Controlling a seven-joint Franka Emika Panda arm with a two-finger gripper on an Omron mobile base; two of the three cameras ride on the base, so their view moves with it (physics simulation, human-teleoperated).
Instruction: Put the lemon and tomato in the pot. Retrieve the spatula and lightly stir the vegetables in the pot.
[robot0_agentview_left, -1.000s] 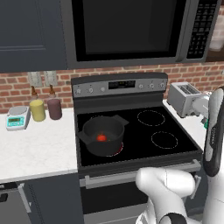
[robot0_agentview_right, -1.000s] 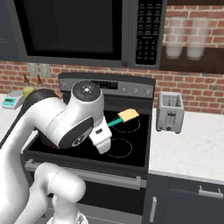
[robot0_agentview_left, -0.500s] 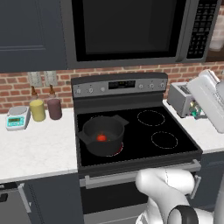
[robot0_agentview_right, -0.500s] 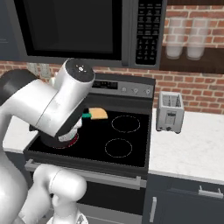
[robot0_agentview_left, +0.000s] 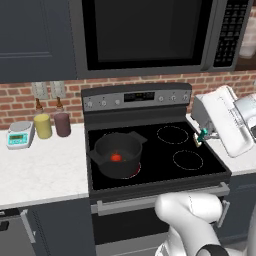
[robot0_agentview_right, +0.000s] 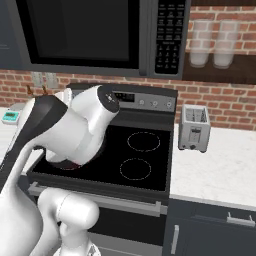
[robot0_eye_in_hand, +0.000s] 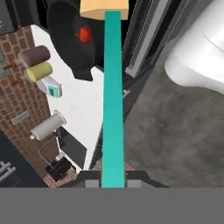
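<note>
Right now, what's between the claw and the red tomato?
In the hand view, the spatula runs from the claw toward the tomato in the pot.

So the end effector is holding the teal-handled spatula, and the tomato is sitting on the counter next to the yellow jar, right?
Not quite. The end effector does hold the spatula by its teal handle, but the tomato is not on the counter beside the yellow jar. It lies inside the pot on the stove's front left burner, as the left base view shows.
</note>
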